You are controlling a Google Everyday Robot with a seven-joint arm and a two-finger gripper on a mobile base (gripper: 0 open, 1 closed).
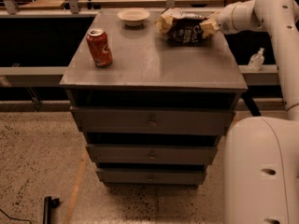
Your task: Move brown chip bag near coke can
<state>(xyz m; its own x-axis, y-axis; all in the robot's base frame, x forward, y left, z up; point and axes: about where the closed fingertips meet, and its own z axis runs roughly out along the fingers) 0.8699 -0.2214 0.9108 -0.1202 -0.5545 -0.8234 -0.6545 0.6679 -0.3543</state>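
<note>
The brown chip bag (183,27) lies crumpled at the far right of the cabinet top, dark foil with tan-yellow ends. The coke can (98,47) stands upright near the left front edge, well apart from the bag. My gripper (207,27) reaches in from the right on the white arm and sits at the bag's right end, touching it.
A small white bowl (133,16) sits at the back, between can and bag. The grey drawer cabinet (154,69) has three drawers below. A small bottle (256,59) stands on a ledge to the right. My white base (261,171) fills the lower right.
</note>
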